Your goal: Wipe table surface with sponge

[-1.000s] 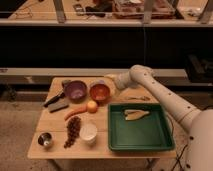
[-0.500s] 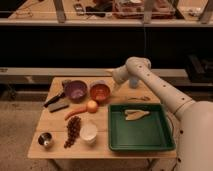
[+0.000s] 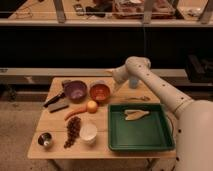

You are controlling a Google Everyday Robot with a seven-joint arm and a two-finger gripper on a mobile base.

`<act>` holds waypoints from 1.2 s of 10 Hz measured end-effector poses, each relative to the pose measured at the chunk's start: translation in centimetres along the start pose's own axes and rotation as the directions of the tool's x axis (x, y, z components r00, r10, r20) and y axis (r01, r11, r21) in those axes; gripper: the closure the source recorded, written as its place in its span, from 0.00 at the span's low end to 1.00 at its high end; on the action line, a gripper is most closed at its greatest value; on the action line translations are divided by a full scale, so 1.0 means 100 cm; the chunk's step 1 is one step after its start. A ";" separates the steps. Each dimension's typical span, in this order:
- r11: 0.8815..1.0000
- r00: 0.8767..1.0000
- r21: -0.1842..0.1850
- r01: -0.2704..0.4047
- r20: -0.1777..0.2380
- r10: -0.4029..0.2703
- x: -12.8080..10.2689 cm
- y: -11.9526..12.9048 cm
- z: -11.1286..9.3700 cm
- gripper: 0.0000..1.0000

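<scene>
The light-brown wooden table surface [image 3: 102,145] holds several items. A small blue-grey pad, the sponge [image 3: 101,83], shows just behind the orange bowl [image 3: 100,92] at the back of the table. My gripper [image 3: 111,74] is at the end of the white arm [image 3: 155,85], which reaches in from the right. It hangs above the table's back edge, just right of and above the sponge. It does not touch the sponge.
A green tray [image 3: 145,142] with a pale peel [image 3: 136,115] fills the right front. A pale blue cup [image 3: 133,81], spoon [image 3: 135,99], purple bowl [image 3: 76,90], orange fruit [image 3: 92,106], carrot [image 3: 75,112], grapes [image 3: 73,131], white cup [image 3: 88,132], metal cup [image 3: 45,139] and dark grey block [image 3: 58,107] stand around.
The gripper has moved a little up and toward the back of the table. The items on the table have not moved.
</scene>
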 end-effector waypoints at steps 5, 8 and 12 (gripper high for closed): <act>0.998 0.999 -0.051 0.036 -0.013 -0.037 0.018 -0.007 0.032 0.20; 0.998 0.999 -0.051 0.035 -0.015 -0.036 0.020 -0.007 0.031 0.20; 0.999 0.999 -0.034 0.023 -0.024 -0.024 0.028 -0.025 0.036 0.20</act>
